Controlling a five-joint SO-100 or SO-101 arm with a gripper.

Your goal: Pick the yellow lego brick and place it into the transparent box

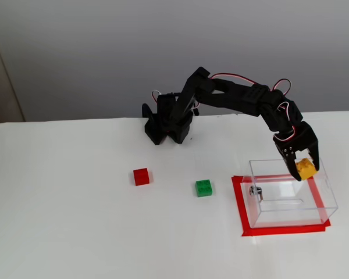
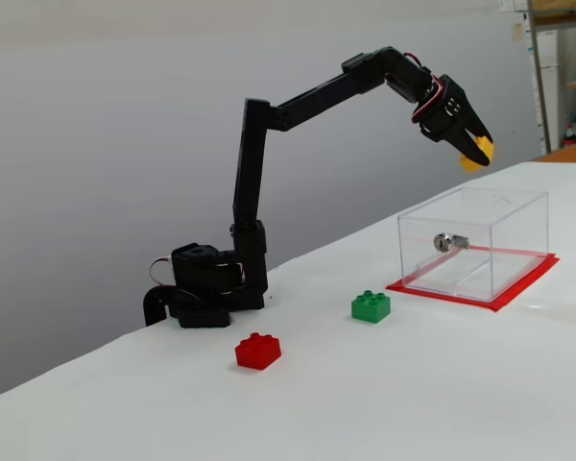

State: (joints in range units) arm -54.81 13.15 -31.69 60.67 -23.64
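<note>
A white worktop [image 1: 75, 221] lies before a grey wall. The claw [image 2: 472, 154] grips the yellow lego brick [image 1: 305, 168] high over the transparent box [image 2: 475, 240], above its far right part; the opening lies directly below.

A plain grey wall [image 1: 104, 52] is seen behind a white tabletop [image 1: 64, 232] in both fixed views. A beige strip [image 1: 3, 87] is visible at the left edge of one. In the other, shelving [image 2: 562, 67] with small items is glimpsed at the far right. Soft, even light is cast throughout.
</note>
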